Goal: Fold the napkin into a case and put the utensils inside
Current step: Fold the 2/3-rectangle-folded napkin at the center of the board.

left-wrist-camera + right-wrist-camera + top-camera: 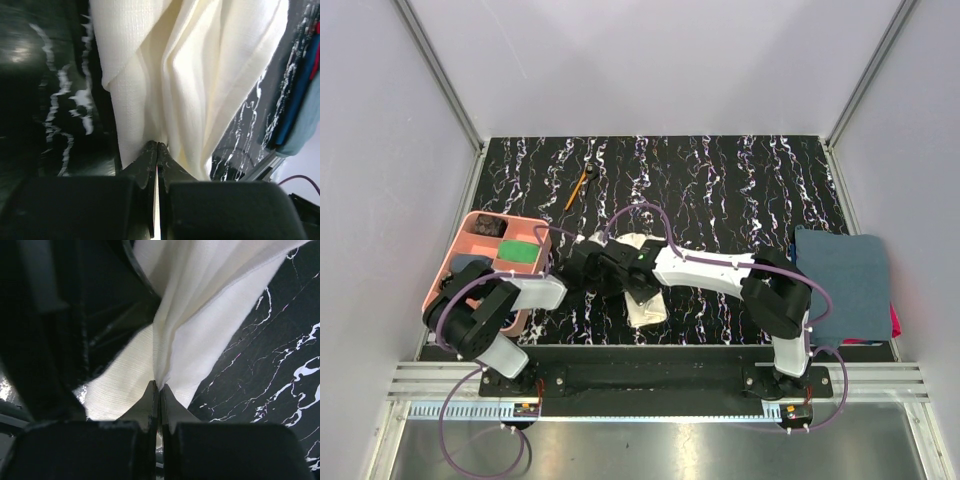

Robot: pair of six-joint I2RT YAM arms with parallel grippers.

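Observation:
The cream napkin (647,305) lies crumpled at the middle front of the black marbled table, mostly under both arms. My left gripper (603,268) is shut on a fold of it, seen in the left wrist view (157,143) with the cloth (190,75) rising in pleats from the closed tips. My right gripper (638,282) is shut on another fold (159,383), the cloth (200,320) spreading away from it. The orange-handled stick (577,188) lies at the back left of the table. The black spoon is not visible.
A pink compartment tray (468,240) with a green item (520,253) and dark pieces stands at the left edge. A dark blue-grey towel (842,280) lies at the right edge, over something pink. The towel's edge shows in the left wrist view (295,100).

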